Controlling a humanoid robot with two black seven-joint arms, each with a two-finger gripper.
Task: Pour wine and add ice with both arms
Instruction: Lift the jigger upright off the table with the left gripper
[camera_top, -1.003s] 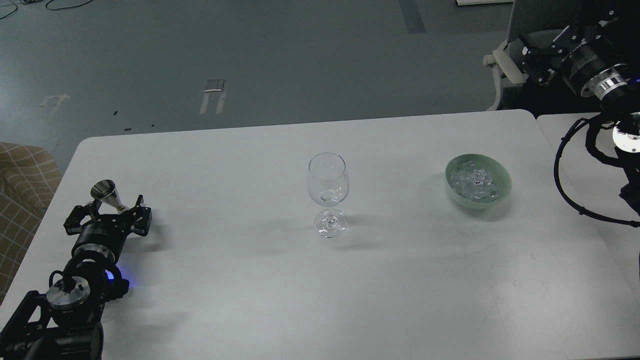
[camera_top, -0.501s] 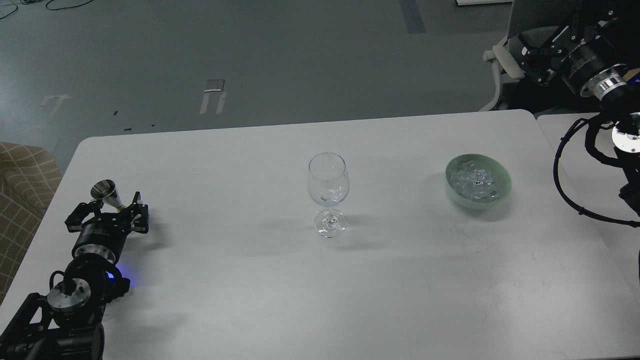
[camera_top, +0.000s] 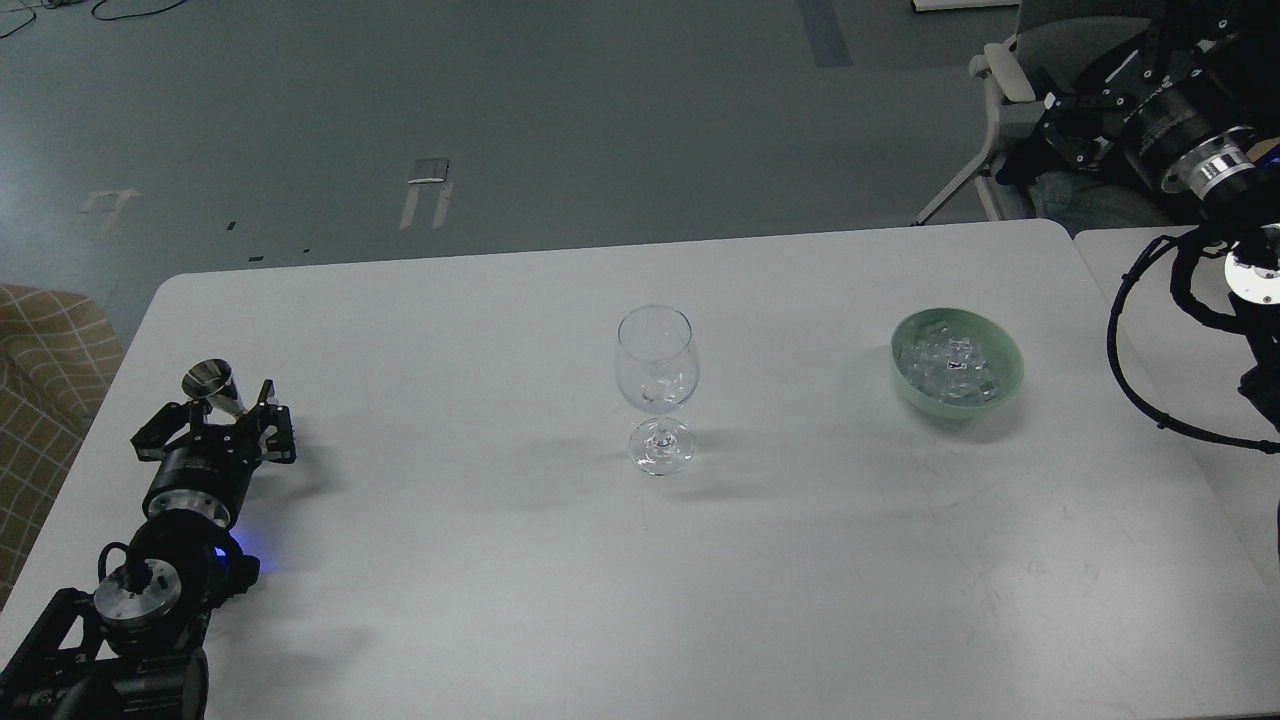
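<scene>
An empty clear wine glass (camera_top: 655, 372) stands upright at the table's middle. A pale green bowl (camera_top: 1008, 378) to its right holds the ice (camera_top: 948, 364), a heap of small clear cubes. A small metal measuring cup (camera_top: 208, 383) stands at the far left of the table. My left gripper (camera_top: 228, 408) lies low on the table with its jaws either side of the cup's lower half, a gap still showing. My right gripper (camera_top: 1068, 118) hangs dark and high beyond the table's far right corner, away from the bowl; its fingers cannot be told apart.
The white table (camera_top: 500, 560) has a second table (camera_top: 1150, 270) butted against its right side. A white chair (camera_top: 995, 90) stands behind the far right corner. A checked seat (camera_top: 45, 350) is off the left edge. My right arm's cable (camera_top: 1125, 370) loops over the right edge.
My left gripper's jaws have narrowed around the metal cup. My right gripper has stayed still, but the white chair behind it has moved.
</scene>
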